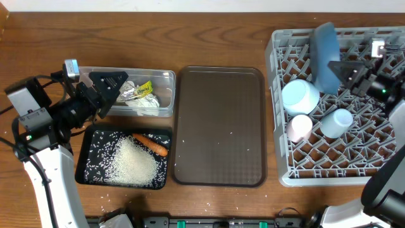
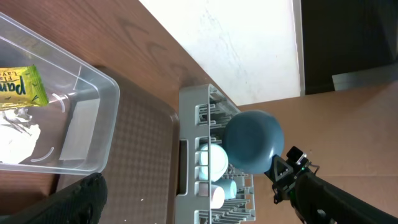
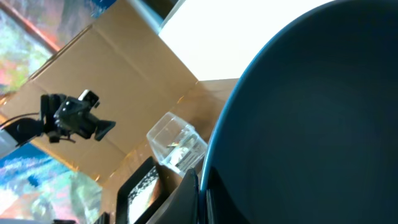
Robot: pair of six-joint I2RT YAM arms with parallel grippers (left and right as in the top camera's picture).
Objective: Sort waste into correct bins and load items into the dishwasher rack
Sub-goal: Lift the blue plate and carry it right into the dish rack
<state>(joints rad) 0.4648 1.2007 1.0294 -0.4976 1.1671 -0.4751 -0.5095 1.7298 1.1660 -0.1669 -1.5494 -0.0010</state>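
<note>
Surface: brown wooden table point(image 1: 209, 38), with cardboard and a white wall behind it.

- Dishwasher rack point(image 1: 276, 95): stood on your right. It held the light-blue bowl point(image 1: 300, 95), pink cup point(image 1: 299, 126) and small blue cup point(image 1: 336, 123).
- Blue bowl point(image 1: 326, 54): stood on edge over the rack's far left part, its long axis running far to near, roughly along the peg rows.
- Right gripper point(image 1: 347, 71): sat just right of the blue bowl, fingers pressed together and, as I judged it, pinching the rim. It was your nearer arm by far.
- Left gripper point(image 1: 114, 88): hung with fingers spread wide and empty over the clear tub point(image 1: 166, 95), well apart from the blue bowl.
- Clear tub contents: foil point(image 1: 133, 94), wrapper point(image 1: 145, 87) and tissue point(image 1: 147, 106).
- Black tray point(image 1: 81, 166): held the rice point(image 1: 130, 161) and carrot point(image 1: 150, 144).
- Brown serving tray point(image 1: 218, 126): carried only a few stray grains.
- Chopsticks: not seen.

Next, probably: seat the blue bowl's lower edge between pegs, then release.
</note>
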